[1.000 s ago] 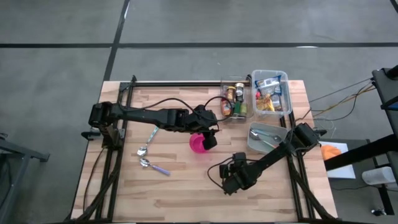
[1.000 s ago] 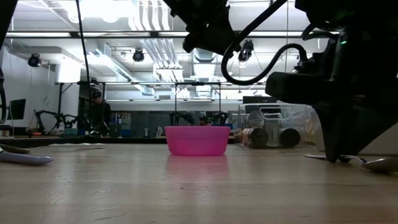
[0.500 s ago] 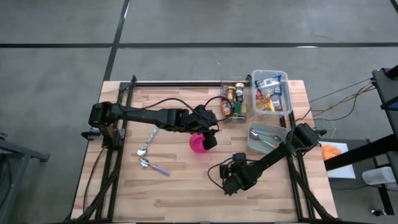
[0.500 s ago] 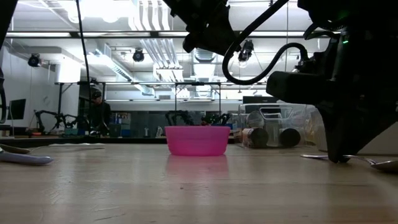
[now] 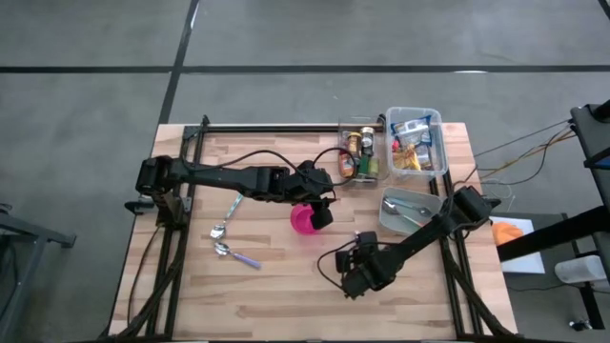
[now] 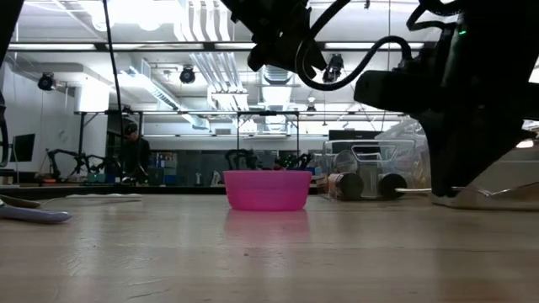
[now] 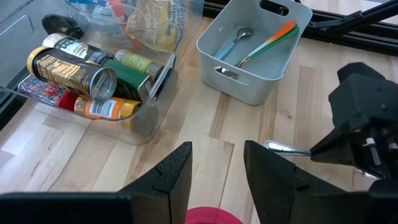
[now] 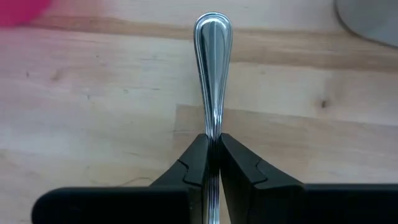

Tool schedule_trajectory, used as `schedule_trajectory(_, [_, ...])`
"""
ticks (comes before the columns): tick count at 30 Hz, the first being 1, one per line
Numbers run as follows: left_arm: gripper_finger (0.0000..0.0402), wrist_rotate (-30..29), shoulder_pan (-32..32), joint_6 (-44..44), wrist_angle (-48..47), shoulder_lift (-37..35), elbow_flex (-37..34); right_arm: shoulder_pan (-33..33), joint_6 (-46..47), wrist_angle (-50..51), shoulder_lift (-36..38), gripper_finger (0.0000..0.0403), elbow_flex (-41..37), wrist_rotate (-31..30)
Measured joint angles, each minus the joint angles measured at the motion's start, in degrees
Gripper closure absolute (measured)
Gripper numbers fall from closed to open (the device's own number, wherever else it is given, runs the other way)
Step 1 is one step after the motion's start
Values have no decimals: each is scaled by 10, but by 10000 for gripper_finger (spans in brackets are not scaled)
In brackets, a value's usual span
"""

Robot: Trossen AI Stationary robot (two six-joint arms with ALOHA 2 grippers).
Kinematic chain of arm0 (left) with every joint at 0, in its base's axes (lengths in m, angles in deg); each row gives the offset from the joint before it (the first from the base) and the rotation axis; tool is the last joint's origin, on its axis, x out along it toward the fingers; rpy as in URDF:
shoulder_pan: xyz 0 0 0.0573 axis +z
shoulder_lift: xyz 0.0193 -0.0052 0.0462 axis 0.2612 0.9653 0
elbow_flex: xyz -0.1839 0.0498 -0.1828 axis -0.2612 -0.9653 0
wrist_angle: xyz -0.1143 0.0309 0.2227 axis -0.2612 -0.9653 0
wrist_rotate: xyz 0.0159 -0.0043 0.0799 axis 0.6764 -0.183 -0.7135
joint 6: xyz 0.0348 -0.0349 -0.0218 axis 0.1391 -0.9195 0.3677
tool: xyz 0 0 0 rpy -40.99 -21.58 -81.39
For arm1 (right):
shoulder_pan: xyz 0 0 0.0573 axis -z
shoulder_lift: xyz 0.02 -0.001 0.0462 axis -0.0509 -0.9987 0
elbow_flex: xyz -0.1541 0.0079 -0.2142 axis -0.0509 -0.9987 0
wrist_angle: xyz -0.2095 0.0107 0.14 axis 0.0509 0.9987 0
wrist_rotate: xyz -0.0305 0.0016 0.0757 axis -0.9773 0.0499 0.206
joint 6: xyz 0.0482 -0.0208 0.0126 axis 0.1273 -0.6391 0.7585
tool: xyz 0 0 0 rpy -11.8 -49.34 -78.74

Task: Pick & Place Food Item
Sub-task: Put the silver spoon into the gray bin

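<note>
Metal utensil (image 8: 213, 74) | clamped (by its handle) in right gripper (image 8: 212, 163) | left gripper (image 7: 216, 171) parted above pink bowl (image 5: 304, 220)

On my wooden table (image 5: 276, 286) two loose spoons lay near the left edge: a teal-handled spoon (image 5: 221, 229) and, just beside it, a purple-handled spoon (image 5: 235, 254). My grey bin (image 7: 245, 87) sat by the right edge, holding a blue-handled spoon (image 7: 233, 42) and an orange-handled utensil (image 7: 273, 38). A person (image 6: 130, 151) stood far back in the room.
</note>
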Motion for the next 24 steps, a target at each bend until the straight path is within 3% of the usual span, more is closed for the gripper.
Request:
schedule_trajectory(8, [255,0,0,0,0,0,0,-2,0,52,26,380,0,-8])
schedule_trajectory(24, [255,0,0,0,0,0,0,-37,-35,239,174,380,0,-29])
